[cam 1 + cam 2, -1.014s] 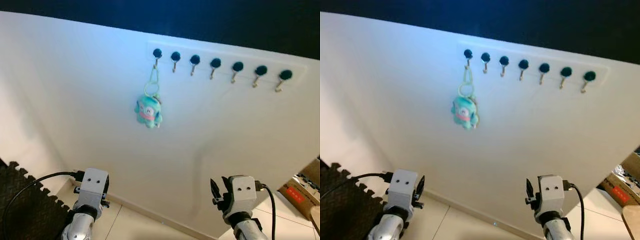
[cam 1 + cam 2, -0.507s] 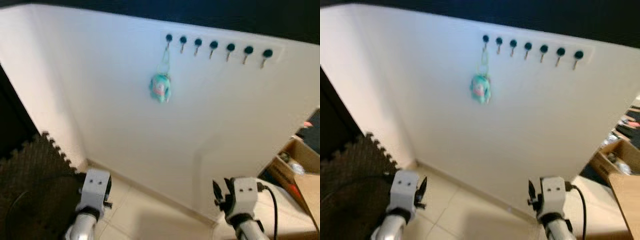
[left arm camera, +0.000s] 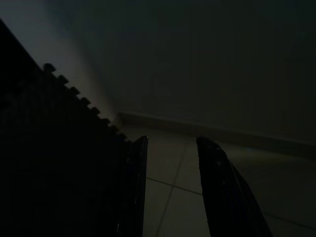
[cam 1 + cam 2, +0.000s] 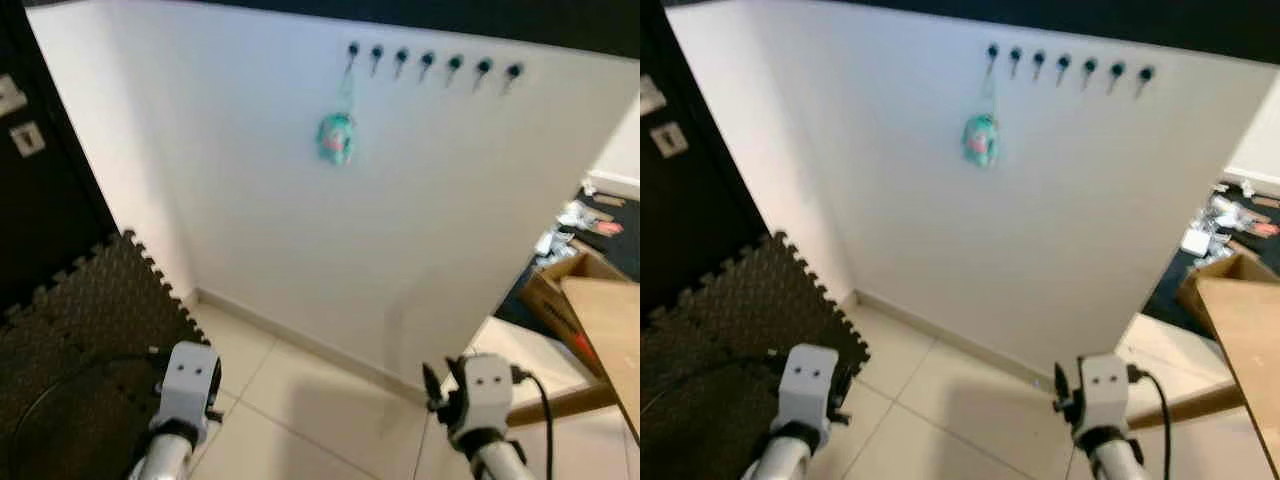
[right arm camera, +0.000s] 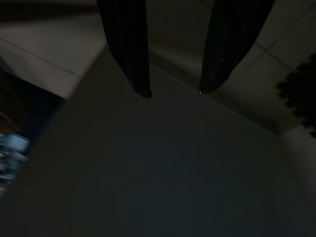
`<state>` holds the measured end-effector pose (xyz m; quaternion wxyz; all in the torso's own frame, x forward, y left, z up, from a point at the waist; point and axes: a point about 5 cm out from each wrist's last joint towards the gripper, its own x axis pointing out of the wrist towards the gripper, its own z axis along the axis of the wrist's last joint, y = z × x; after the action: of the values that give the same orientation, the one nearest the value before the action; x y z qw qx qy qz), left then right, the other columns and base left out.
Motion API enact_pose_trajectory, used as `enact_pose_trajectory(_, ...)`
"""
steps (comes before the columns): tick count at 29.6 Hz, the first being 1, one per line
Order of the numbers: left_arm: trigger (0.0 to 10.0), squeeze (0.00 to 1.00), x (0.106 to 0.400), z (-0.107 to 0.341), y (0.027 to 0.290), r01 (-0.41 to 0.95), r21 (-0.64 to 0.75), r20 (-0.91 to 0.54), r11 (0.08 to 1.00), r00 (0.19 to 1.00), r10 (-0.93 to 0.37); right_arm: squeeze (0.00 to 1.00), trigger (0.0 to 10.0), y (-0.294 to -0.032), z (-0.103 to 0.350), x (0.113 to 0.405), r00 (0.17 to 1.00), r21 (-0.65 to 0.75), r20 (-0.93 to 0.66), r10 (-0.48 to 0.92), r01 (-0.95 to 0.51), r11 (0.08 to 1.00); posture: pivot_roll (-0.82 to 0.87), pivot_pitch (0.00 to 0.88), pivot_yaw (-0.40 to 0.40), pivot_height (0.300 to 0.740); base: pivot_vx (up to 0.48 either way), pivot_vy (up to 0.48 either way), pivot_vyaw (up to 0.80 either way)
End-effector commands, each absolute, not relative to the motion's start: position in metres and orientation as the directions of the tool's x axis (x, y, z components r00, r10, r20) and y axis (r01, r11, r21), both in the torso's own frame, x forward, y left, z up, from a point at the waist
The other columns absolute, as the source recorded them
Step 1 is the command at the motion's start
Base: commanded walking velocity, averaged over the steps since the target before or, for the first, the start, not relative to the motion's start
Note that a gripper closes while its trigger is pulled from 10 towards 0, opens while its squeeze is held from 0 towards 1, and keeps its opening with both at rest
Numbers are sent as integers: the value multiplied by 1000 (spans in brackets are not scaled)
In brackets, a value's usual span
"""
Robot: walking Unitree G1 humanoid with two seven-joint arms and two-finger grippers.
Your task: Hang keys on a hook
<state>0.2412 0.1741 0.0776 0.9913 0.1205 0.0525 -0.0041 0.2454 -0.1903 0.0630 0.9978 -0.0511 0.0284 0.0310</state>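
**Keys hang from the leftmost hook; our arms are down and empty**

The keys (image 4: 336, 136), a pale loop carrying a teal plush charm, hang from the leftmost hook (image 4: 352, 50) of a row of dark-knobbed hooks (image 4: 428, 61) set high on the white wall (image 4: 250, 200). The charm lies flat against the wall below that hook, well apart from both our arms.

Our left gripper (image 3: 170, 143) is low over the tiled floor (image 4: 290, 400), beside the edge of the dark foam mat (image 4: 80, 330); its jaws are released, a clear gap between them and nothing in it. Our right gripper (image 5: 173, 91) is likewise low, jaws spread and empty, pointing toward the foot of the wall. To our right sit a cardboard box (image 4: 555, 300) and a wooden board (image 4: 610, 330).

We judge the task done: the keys are on a hook and neither gripper touches them. As far as we can see, nothing is left to hang.
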Motion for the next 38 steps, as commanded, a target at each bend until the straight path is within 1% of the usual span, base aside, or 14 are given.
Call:
enact_pose_trajectory(1,10000,0,237,73,174,21,243,-124,970,992,10,0,10000,-188,58,242,995,-91,-79,66,-73,993,84,127,-41,740,0,0,0)
enact_pose_trajectory(28,10000,0,237,72,174,21,243,-128,970,992,10,0,10000,-187,57,243,994,-82,-81,74,-81,993,84,130,-43,740,0,0,0)
enact_pose_trajectory(38,10000,0,236,71,173,23,244,-130,970,991,9,0,10000,-187,57,243,994,-80,-83,72,-79,994,81,132,-44,740,0,0,-748)
